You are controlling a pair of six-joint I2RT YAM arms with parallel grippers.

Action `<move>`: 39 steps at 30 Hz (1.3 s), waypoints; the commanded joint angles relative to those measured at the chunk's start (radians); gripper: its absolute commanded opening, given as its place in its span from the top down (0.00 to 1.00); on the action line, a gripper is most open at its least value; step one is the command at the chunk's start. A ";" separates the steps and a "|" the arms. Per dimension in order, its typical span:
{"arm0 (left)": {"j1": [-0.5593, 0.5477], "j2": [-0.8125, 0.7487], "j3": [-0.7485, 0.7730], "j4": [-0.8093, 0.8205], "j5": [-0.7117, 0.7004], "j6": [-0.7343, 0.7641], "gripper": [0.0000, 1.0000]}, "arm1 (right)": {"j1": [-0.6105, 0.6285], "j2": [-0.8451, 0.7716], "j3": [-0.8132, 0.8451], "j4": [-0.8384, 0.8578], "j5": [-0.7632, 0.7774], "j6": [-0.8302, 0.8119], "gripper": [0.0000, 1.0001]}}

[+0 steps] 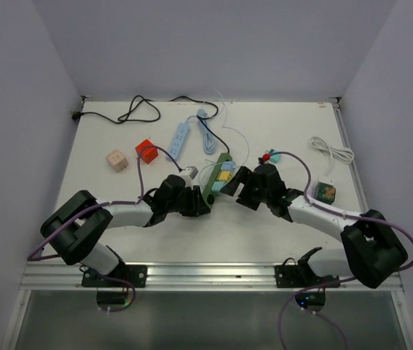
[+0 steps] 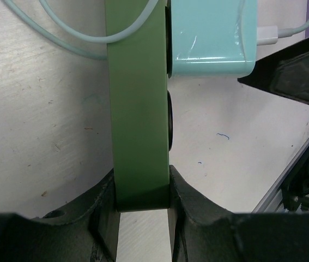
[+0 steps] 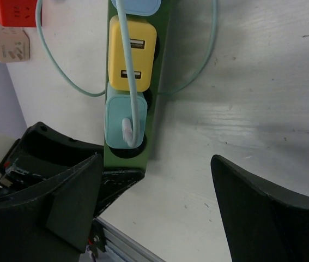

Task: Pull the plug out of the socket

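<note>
Olive-green plastic power strip (image 1: 217, 179) lay slantwise mid-worktop, and the left pincer (image 1: 197, 201) was pinching its near end, black fingers (image 2: 102, 210) pressed flat against both long sides. Turquoise boxy plug (image 3: 124, 117) sat seated in the socket closest to that grip, a pale cable looping off it. A yellow two-port adapter (image 3: 132, 54) sat just beside it, further up the strip. Right pincer (image 1: 244, 187) hung spread wide close by the plug, not closed on it. Bare white worktop (image 1: 264, 240) opened between the strip and the metal rail (image 1: 206, 273) at the near edge. Red cube (image 1: 146, 149), beige cube (image 1: 116, 159) and a pale blue extension bar (image 1: 180, 138) lay toward the back. Plain pale walls closed in three sides.
</note>
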State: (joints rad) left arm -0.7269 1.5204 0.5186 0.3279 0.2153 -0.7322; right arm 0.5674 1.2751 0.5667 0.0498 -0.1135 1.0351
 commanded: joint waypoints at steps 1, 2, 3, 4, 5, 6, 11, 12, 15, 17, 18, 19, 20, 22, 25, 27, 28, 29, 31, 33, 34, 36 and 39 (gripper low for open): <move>0.003 -0.011 0.027 0.114 0.030 0.001 1.00 | 0.052 0.069 0.071 0.093 0.052 0.040 0.17; 0.003 -0.012 0.026 0.117 0.033 -0.001 1.00 | 0.069 0.085 0.085 0.111 0.058 0.043 0.17; 0.003 -0.011 0.024 0.118 0.035 0.001 1.00 | 0.077 0.098 0.091 0.119 0.061 0.049 0.17; 0.003 -0.012 0.023 0.122 0.035 -0.001 1.00 | 0.083 0.124 0.105 0.131 0.072 0.054 0.18; 0.001 -0.009 0.023 0.122 0.036 -0.001 1.00 | 0.092 0.135 0.110 0.134 0.077 0.059 0.19; 0.001 -0.011 0.023 0.123 0.038 -0.003 1.00 | 0.095 0.144 0.114 0.140 0.083 0.065 0.19; 0.001 -0.012 0.011 0.131 0.041 -0.001 1.00 | 0.107 0.185 0.118 0.166 0.110 0.080 0.29; 0.001 -0.012 0.009 0.131 0.041 -0.003 1.00 | 0.108 0.188 0.114 0.171 0.129 0.083 0.30; 0.001 -0.012 0.000 0.135 0.044 -0.001 1.00 | 0.108 0.184 0.101 0.174 0.169 0.094 0.35; 0.001 -0.011 -0.006 0.143 0.047 -0.004 1.00 | 0.109 0.182 0.091 0.186 0.173 0.100 0.58; 0.001 -0.011 -0.008 0.145 0.047 -0.006 1.00 | 0.111 0.181 0.085 0.191 0.179 0.108 0.71; 0.001 -0.011 -0.009 0.148 0.048 -0.006 1.00 | 0.111 0.178 0.076 0.203 0.181 0.109 0.91; 0.001 -0.011 -0.011 0.148 0.049 -0.007 1.00 | 0.114 0.176 0.076 0.205 0.181 0.111 1.00; 0.001 -0.012 -0.012 0.148 0.042 -0.004 1.00 | 0.112 0.165 0.075 0.202 0.176 0.111 1.00; 0.000 -0.014 -0.003 0.119 0.006 0.013 1.00 | 0.114 0.142 0.081 0.185 0.179 0.102 1.00; -0.014 -0.020 0.021 0.053 -0.059 0.055 1.00 | 0.121 0.121 0.097 0.153 0.190 0.071 1.00; -0.023 -0.020 0.052 -0.023 -0.147 0.071 1.00 | 0.126 0.112 0.119 0.106 0.216 0.060 1.00; -0.044 -0.023 0.067 -0.058 -0.190 0.086 1.00 | 0.138 0.104 0.130 0.084 0.230 0.039 1.00; -0.065 -0.019 0.101 -0.128 -0.273 0.122 1.00 | 0.156 0.076 0.150 0.047 0.259 0.026 1.00; -0.068 -0.008 0.126 -0.173 -0.307 0.138 1.00 | 0.166 0.058 0.157 0.032 0.268 0.016 1.00; -0.069 0.003 0.130 -0.181 -0.315 0.142 1.00 | 0.169 0.055 0.160 0.025 0.279 0.013 1.00; -0.068 0.007 0.124 -0.185 -0.309 0.123 1.00 | 0.167 0.046 0.156 0.021 0.288 0.010 1.00; -0.037 -0.009 0.020 -0.043 -0.141 0.024 1.00 | 0.167 0.023 0.113 0.053 0.311 0.014 1.00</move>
State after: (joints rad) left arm -0.7994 1.5219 0.6079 0.2188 0.0734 -0.6827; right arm 0.7166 1.3594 0.6708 0.0799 0.1570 1.0901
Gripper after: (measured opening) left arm 0.373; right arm 0.335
